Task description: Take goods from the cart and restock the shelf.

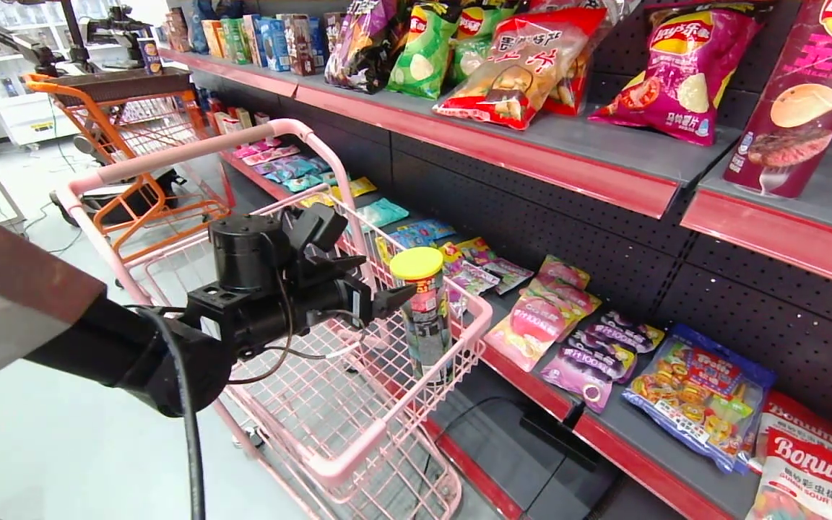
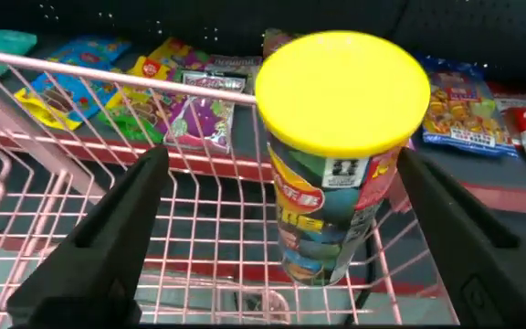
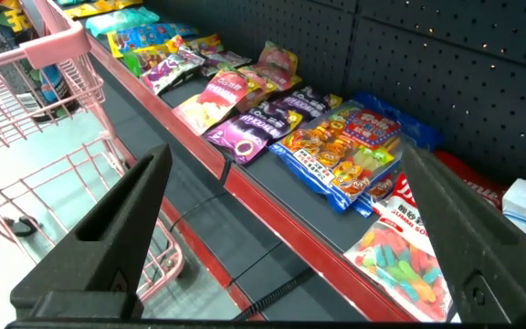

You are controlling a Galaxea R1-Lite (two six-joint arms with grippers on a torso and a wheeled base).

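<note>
One can (image 1: 425, 325) with a yellow lid (image 1: 417, 263) stands upright in the pink cart (image 1: 344, 456), in the corner nearest the lower shelf (image 1: 607, 422) at its 3 o'clock. The left gripper (image 2: 281, 157) is open, jaws either side of the can's upper body, unclamped. A good grasp probably means seating the jaws below the lid, closing squarely, then lifting straight over the rim. The right gripper (image 3: 286, 155) hangs open by that shelf's candy bags (image 1: 701, 393). Chip bags (image 1: 524, 65) sit at 12 o'clock, an orange cart (image 1: 134, 130) at 10.
</note>
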